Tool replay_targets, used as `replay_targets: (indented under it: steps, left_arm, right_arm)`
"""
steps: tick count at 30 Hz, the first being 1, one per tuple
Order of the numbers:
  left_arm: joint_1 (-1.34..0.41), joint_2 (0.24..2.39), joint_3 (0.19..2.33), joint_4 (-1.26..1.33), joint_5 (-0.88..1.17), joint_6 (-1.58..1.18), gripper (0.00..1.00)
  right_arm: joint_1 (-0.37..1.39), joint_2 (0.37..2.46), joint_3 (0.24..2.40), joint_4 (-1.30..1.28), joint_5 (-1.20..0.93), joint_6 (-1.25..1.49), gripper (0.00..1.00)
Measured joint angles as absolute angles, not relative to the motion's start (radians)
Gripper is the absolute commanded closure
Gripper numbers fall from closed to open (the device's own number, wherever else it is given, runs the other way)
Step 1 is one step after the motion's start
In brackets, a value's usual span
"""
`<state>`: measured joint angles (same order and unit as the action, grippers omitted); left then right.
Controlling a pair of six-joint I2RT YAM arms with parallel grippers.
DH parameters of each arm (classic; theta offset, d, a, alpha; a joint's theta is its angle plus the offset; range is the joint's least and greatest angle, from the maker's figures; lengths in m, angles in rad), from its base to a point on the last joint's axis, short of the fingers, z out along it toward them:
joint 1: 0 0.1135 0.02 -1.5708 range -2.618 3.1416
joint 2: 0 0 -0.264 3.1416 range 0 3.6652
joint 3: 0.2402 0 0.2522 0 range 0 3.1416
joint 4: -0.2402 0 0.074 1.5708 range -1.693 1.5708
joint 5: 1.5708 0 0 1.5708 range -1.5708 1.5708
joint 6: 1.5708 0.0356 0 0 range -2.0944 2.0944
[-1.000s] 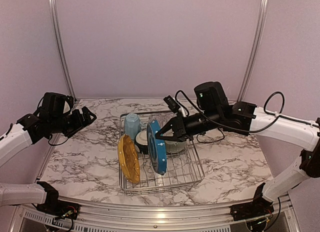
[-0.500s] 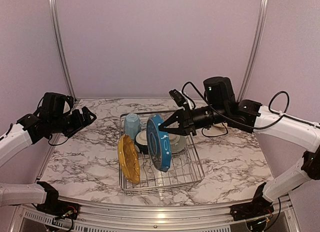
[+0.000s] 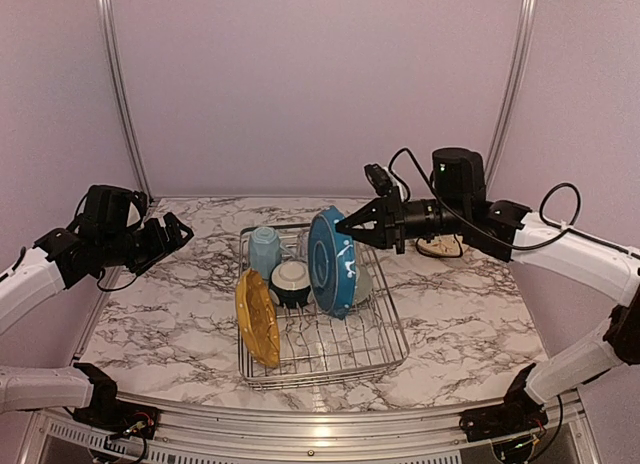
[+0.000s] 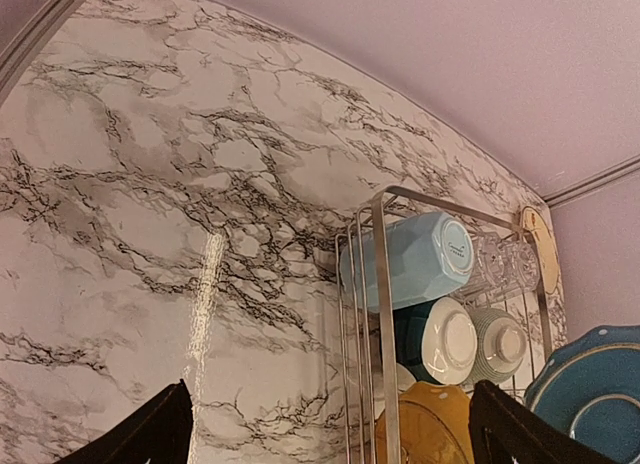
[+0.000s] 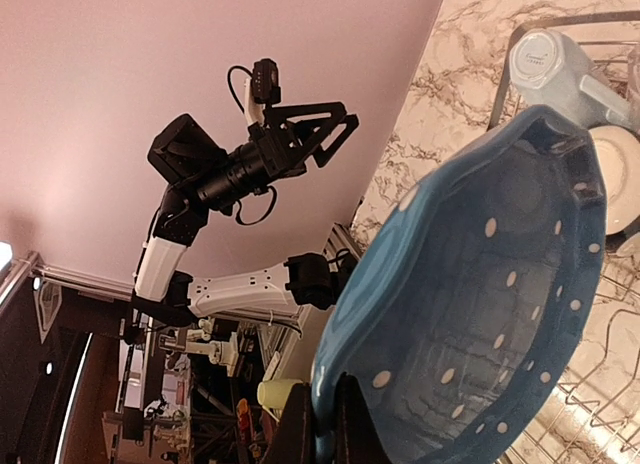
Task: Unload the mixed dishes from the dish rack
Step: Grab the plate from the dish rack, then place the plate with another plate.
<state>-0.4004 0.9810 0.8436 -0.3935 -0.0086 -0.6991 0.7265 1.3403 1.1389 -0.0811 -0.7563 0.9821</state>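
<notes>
Gripping blue plate (image 3: pixel 332 262) by rim w/ R pincer (image 3: pixel 345 224), upright over rack (image 3: pixel 320 376). Mug (image 3: pixel 264 250) & yellow plate (image 3: pixel 256 318) sitting in rack. Holding L pincer (image 3: pixel 178 232) wide open, empty, above counter (image 3: pixel 170 314) left of rack.

Both arms are built from white moulded link shells joined by black joint housings. On the left arm (image 3: pixel 30 274), at the left edge of the top view, a black wrist block is mounted ahead of the white forearm shell, and a thin black cable is looped beneath it. On the right arm (image 3: pixel 570 256), at the right edge, a black cylindrical motor housing (image 3: pixel 458 174) is seen, with black cables (image 3: pixel 552 196) arched over the white shell. The jaws are black and framed by skeletal triangular struts. Black bases (image 3: pixel 495 421) with thin coloured wires are bolted at the bottom corners. In the left wrist view, black fingertips (image 4: pixel 155 434) are shown at the lower corners.
</notes>
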Motion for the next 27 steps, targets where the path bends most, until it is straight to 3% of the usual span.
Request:
replay_targets:
  steps: [7, 27]
  left_arm:
    - [-0.400, 0.981, 0.844, -0.393, -0.009, -0.698, 0.01]
    - [-0.400, 0.978, 0.844, -0.395, -0.022, -0.681, 0.01]
  right_arm:
    - [0.618, 1.340, 1.155, -0.059, -0.788, 0.996, 1.00]
    - [0.087, 1.399, 1.306, -0.186, -0.805, 0.851, 1.00]
